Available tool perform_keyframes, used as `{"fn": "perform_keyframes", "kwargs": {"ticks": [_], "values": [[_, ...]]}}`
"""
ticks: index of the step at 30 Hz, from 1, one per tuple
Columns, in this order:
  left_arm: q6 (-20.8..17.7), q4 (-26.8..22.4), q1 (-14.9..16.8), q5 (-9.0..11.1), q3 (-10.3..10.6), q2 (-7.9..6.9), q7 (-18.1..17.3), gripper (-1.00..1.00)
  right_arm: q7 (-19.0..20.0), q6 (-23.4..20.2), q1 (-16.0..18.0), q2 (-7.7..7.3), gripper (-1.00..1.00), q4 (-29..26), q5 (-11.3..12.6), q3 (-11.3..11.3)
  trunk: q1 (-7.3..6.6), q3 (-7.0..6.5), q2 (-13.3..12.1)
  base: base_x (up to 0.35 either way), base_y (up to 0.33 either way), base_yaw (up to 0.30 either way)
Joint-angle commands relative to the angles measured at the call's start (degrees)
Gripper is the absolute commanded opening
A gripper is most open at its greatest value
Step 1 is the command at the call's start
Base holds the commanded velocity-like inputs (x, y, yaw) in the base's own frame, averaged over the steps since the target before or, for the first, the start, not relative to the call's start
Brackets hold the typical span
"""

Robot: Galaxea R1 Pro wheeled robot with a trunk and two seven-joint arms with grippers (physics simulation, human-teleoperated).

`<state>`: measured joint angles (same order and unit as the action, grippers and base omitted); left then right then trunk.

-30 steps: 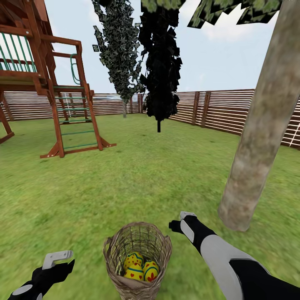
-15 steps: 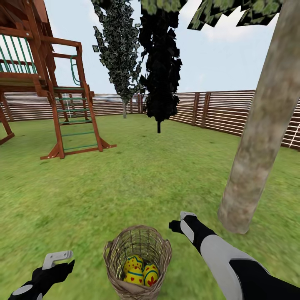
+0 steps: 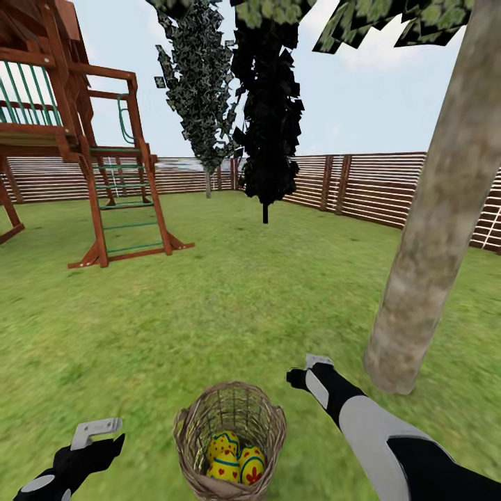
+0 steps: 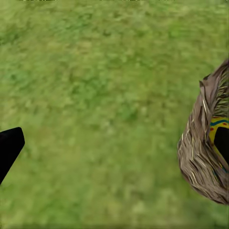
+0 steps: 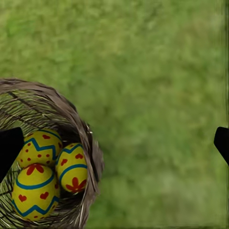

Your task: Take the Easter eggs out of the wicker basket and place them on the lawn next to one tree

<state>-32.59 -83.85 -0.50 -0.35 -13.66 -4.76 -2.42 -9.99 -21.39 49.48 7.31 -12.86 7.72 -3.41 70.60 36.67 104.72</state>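
Left gripper (image 3: 97, 430): low at the near left of the head view, over bare grass, well apart from the basket; its wrist view shows fingertips at opposite edges, so it is spread wide, holding nothing.
Wicker basket (image 3: 229, 440): stands upright on the lawn (image 3: 209, 320), nearest the robot, between the two arms.
Easter eggs (image 3: 235, 460): all three lie together in the bottom of the basket, touching one another; yellow with blue zigzags and red marks.
Right gripper (image 3: 307, 369): just beyond the basket's right side, above grass, fingers far apart and empty.
Tree (image 3: 424, 257): thick grey-beige leaning trunk, rooted near the right gripper.
Playset (image 3: 76, 153): farther off at left.
Dark tree (image 3: 268, 125): in front of the fence (image 3: 362, 184).
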Motion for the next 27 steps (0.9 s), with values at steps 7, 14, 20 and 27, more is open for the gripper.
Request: {"fn": "perform_keyframes", "kwargs": {"ticks": [7,14,20,27], "values": [[-0.9,-0.2,0.2,0.0,0.1,-0.06,-0.2,1.00,-0.6,4.2,-5.6,-1.51,1.00,-0.4,0.5,-0.5,-1.55,-1.24,-2.8,0.000,0.000,-0.050],[-1.1,-0.1,0.7,-0.2,0.2,-0.25,-0.2,1.00,-0.9,8.6,-9.6,-2.23,1.00,-0.4,0.4,-0.5,-3.08,-2.62,-5.6,0.000,0.000,-0.239],[-1.2,0.2,2.5,-0.3,0.4,-0.33,-0.3,1.00,-0.8,9.4,-10.9,-3.23,1.00,-0.4,0.4,-0.8,-4.40,-3.82,-8.0,0.000,0.000,-0.282],[-0.9,3.1,4.7,-0.3,1.3,-0.29,-0.2,1.00,-0.6,10.0,-11.6,-3.52,1.00,-0.4,0.5,-2.9,-5.94,-5.16,-10.8,0.000,0.000,-0.168]]}}
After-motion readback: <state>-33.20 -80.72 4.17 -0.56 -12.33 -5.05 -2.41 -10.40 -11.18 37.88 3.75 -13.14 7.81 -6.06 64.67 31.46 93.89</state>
